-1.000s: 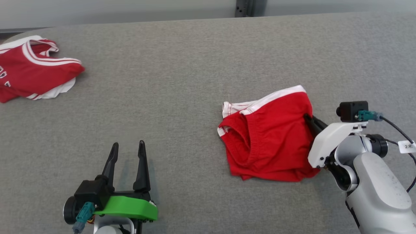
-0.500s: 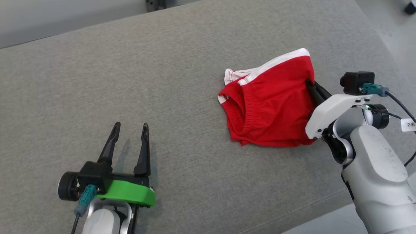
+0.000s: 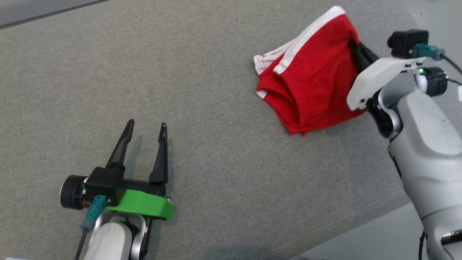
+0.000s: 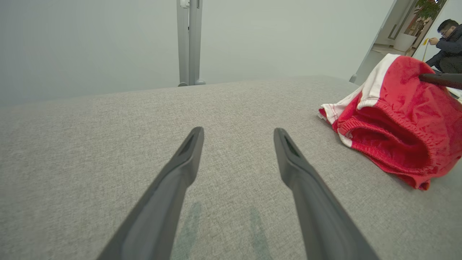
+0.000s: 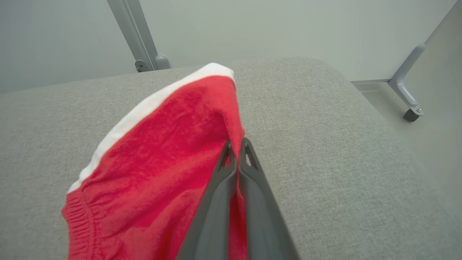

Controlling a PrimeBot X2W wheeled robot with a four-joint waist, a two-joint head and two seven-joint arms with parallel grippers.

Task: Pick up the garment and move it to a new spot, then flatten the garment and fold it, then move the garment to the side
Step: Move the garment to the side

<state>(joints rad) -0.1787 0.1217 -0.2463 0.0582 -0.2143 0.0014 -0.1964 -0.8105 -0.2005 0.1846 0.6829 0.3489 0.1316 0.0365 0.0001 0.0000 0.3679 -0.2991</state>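
The garment (image 3: 310, 79) is a pair of red shorts with white trim, folded into a bundle on the grey table (image 3: 216, 108) at the upper right. My right gripper (image 3: 353, 43) is shut on its right edge, lifting that side; red cloth is pinched between the tips of the right gripper (image 5: 236, 144) in the right wrist view. The left wrist view shows the garment (image 4: 393, 122) at the right, raised on its far side. My left gripper (image 3: 146, 126) stands open above bare table at the lower left, well apart from the shorts, and the left gripper (image 4: 238, 133) holds nothing.
The table's front right corner and edge (image 3: 361, 220) run close under my right arm, with floor beyond. A metal post (image 4: 189, 39) stands behind the table. A person (image 4: 445, 47) sits far off at the right.
The head camera has swung right, so the other red garment at the left left the picture. My right gripper, still shut on the shorts, has raised their right edge.
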